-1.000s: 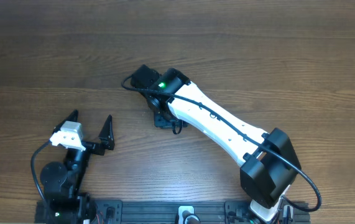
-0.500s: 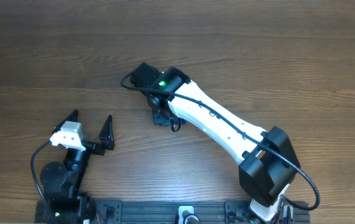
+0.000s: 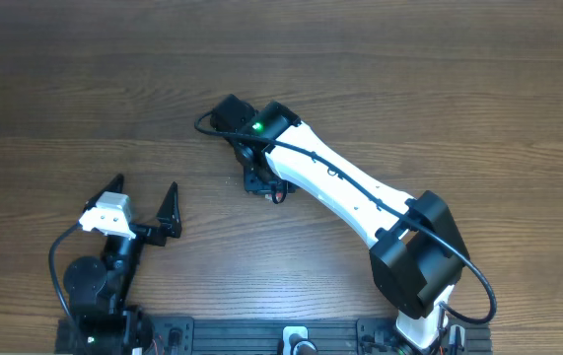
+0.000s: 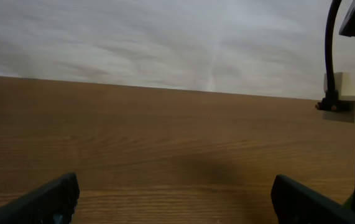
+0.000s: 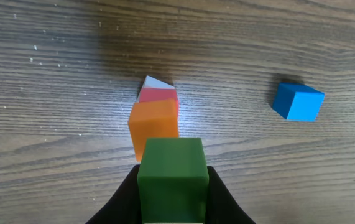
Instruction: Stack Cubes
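My right gripper [image 5: 172,188] is shut on a green cube [image 5: 171,167], held above the wooden table. Just past it, an orange cube [image 5: 154,127] sits on a red cube [image 5: 160,96], and a white corner [image 5: 155,83] shows beneath them. A blue cube [image 5: 298,101] lies alone on the wood, apart from that pile. From above, the right gripper [image 3: 259,180] is at the table's middle, with a bit of red [image 3: 277,194] showing beside it. My left gripper [image 3: 144,194] stands open near the front left, nothing between its fingers.
The wooden table [image 3: 458,89] is bare at the back and the right. In the left wrist view the right arm's cable and white body [image 4: 346,102] stand off at one edge, beyond the open left gripper [image 4: 176,200].
The right arm has shifted a little toward the back and left with the green cube. A bit of red now shows beside its gripper. The left arm has not moved.
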